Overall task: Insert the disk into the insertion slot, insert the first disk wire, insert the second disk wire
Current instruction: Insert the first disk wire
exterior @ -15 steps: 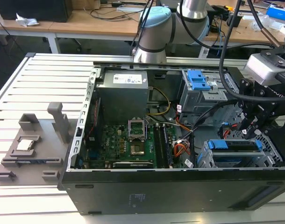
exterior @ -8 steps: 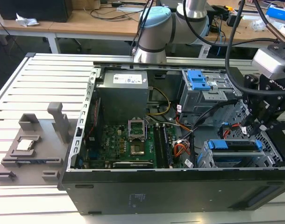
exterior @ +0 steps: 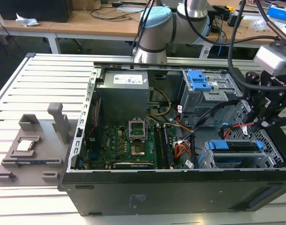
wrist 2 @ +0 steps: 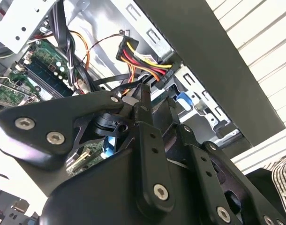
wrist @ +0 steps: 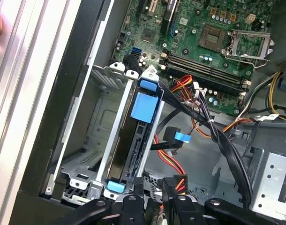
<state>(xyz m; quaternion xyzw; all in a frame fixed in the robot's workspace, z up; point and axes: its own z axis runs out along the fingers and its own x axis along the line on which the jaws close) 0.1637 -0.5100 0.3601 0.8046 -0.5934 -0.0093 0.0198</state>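
Observation:
The disk point(exterior: 234, 146) sits in its blue carrier inside the insertion slot point(exterior: 206, 160), the low grey cage at the case's front corner on the exterior view's right. In the first wrist view the disk point(wrist: 145, 105) lies edge-on in the cage point(wrist: 101, 122). My gripper point(exterior: 261, 123) hangs just above the disk's rear end. In both wrist views its fingers stand part open by the black connector of a red, yellow and orange disk wire point(wrist 2: 147, 63) point(wrist: 176, 174). A second wire with a flat blue connector point(wrist: 180, 137) lies loose beside the disk.
The taller grey bay with a blue latch point(exterior: 199, 80) stands behind the slot. A thick black cable bundle point(wrist: 218, 140) crosses between the disk and the motherboard point(exterior: 133, 145). The power supply point(exterior: 123, 91) fills the back corner. A grey fixture point(exterior: 35, 145) rests on the table outside the case.

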